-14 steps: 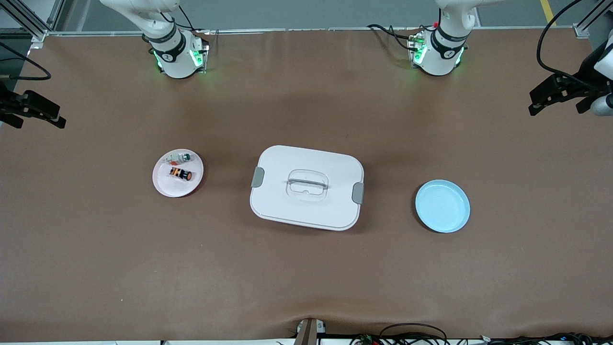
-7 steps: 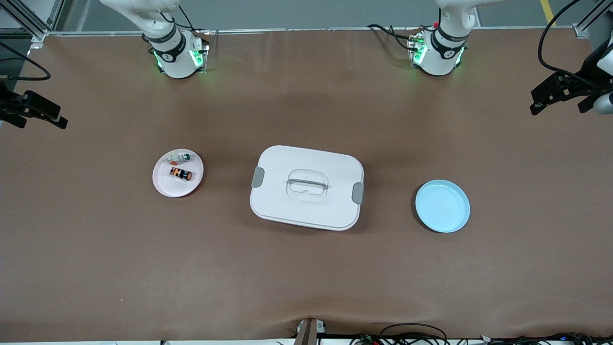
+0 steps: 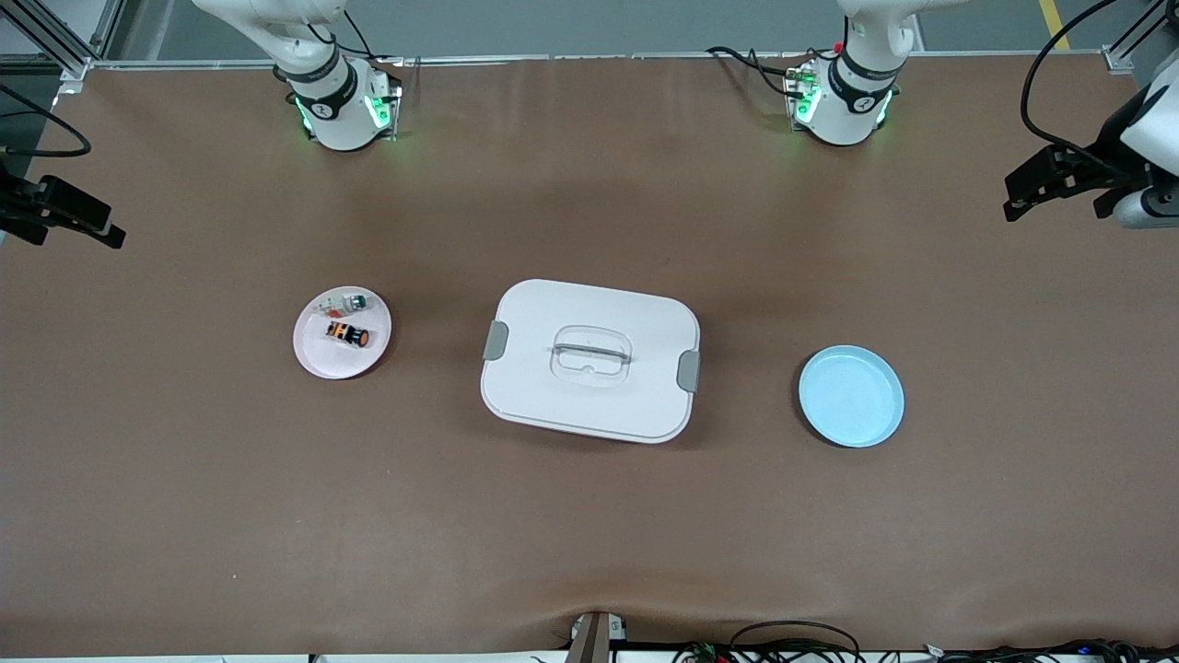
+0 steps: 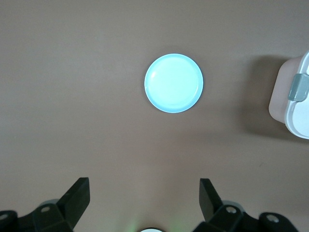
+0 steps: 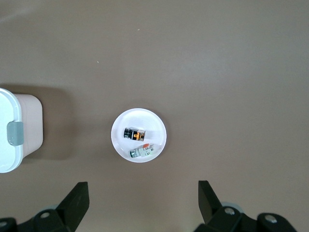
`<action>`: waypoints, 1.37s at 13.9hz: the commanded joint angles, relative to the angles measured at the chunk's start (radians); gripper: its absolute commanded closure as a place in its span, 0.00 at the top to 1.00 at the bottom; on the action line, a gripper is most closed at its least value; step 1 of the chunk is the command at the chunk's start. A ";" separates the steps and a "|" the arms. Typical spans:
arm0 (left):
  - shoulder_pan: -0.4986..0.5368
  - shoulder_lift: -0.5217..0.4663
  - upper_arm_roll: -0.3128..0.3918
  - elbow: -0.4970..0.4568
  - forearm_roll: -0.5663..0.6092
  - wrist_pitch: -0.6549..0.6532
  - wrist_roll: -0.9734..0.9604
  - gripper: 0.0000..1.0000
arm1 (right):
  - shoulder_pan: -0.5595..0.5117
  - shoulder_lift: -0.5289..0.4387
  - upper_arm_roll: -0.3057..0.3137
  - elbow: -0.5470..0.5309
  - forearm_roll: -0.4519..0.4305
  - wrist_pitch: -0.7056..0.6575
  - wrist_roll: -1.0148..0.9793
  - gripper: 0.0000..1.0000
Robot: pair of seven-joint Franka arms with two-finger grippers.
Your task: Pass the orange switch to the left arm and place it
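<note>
The orange switch [image 3: 348, 335] lies on a small pink plate [image 3: 318, 357] toward the right arm's end of the table, next to a white-grey part with a green end [image 3: 347, 301]. In the right wrist view the orange switch [image 5: 135, 134] shows on that plate [image 5: 145, 121], well away from the fingers. The white box [image 3: 553, 405] stands closed at mid-table. My right gripper [image 3: 74, 241] [image 5: 143, 187] hangs open and empty, high over its end of the table. High over the other end, my left gripper [image 3: 1055, 207] [image 4: 143, 186] is open and empty too.
An empty blue plate [image 3: 850, 396] [image 4: 174, 83] sits on the brown table toward the left arm's end, beside the box. A corner of the box with its grey latch shows in each wrist view [image 4: 297, 96] [image 5: 12, 145]. Cables run along the table's front edge.
My left gripper has drifted a little inward over the table. The right gripper has barely shifted. Nothing on the table has moved.
</note>
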 commanded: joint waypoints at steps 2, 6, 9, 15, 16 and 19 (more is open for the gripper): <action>0.005 -0.009 -0.009 -0.012 0.006 -0.008 -0.011 1.00 | -0.027 -0.019 0.011 -0.016 0.018 0.000 0.010 1.00; 0.007 -0.007 -0.009 -0.015 0.003 0.014 -0.011 1.00 | -0.030 0.001 0.012 -0.004 0.006 0.014 -0.002 1.00; 0.008 -0.009 -0.009 -0.029 0.003 0.038 -0.008 1.00 | -0.025 0.002 0.015 -0.001 -0.007 -0.033 0.004 1.00; 0.022 -0.002 -0.006 -0.029 0.001 0.061 0.003 1.00 | -0.034 0.133 0.014 -0.001 -0.002 0.002 -0.004 1.00; 0.025 -0.001 -0.003 -0.029 0.000 0.069 0.006 1.00 | -0.025 0.133 0.018 -0.011 0.000 0.008 0.006 1.00; 0.049 0.001 -0.001 -0.031 -0.003 0.069 0.009 1.00 | 0.002 0.125 0.021 -0.100 0.012 0.119 0.054 1.00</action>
